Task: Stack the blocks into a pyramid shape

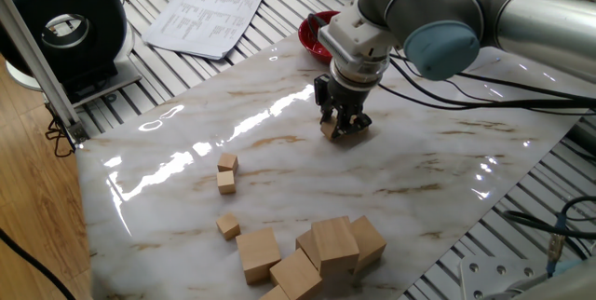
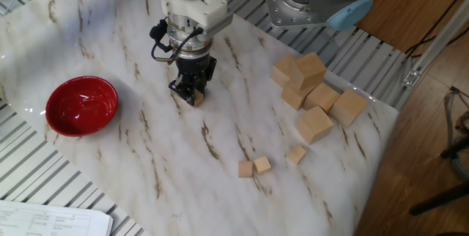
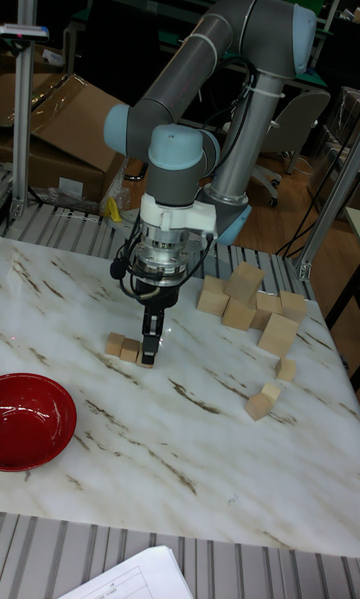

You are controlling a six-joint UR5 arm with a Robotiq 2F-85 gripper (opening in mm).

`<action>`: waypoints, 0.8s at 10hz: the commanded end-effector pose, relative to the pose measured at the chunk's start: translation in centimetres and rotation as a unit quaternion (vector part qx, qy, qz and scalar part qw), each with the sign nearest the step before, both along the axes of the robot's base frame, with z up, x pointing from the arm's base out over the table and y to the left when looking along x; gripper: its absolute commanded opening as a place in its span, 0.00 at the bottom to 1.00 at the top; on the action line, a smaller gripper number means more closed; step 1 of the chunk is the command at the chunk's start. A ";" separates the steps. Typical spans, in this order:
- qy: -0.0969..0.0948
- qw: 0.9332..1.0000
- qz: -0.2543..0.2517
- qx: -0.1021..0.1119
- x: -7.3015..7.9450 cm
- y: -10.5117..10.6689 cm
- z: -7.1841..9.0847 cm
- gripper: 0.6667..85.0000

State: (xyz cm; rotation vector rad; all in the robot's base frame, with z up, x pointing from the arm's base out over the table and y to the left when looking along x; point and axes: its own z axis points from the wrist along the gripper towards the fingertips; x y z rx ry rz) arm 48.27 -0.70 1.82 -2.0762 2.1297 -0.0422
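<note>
Tall fixed view: three small tan wood cubes (image 3: 122, 348) are seen in a row on the white marbled tabletop (image 3: 200, 459), base layer apparently formed. Black two-finger gripper (image 3: 148, 351) is lowered at the row's end, fingers grasping the end cube. Three loose small cubes (image 1: 226, 171) are left apart from the row, beside larger wood cubes (image 1: 321, 249); upper tiers remain unbuilt.

Robotics lab: aluminium-slat bench (image 1: 140, 86), cables (image 1: 484, 90), cardboard boxes (image 3: 55, 134).

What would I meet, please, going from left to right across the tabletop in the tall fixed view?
Red bowl → small blocks by the gripper → gripper → pile of large wooden cubes → loose small blocks.
</note>
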 end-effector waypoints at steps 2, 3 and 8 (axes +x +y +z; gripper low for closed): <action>0.005 1.000 -0.004 0.003 -0.3 -0.1 0.0 0.18; 0.005 1.000 -0.004 0.001 -0.3 -0.2 0.0 0.18; 0.006 1.000 -0.003 -0.004 -0.2 -0.4 -0.3 0.18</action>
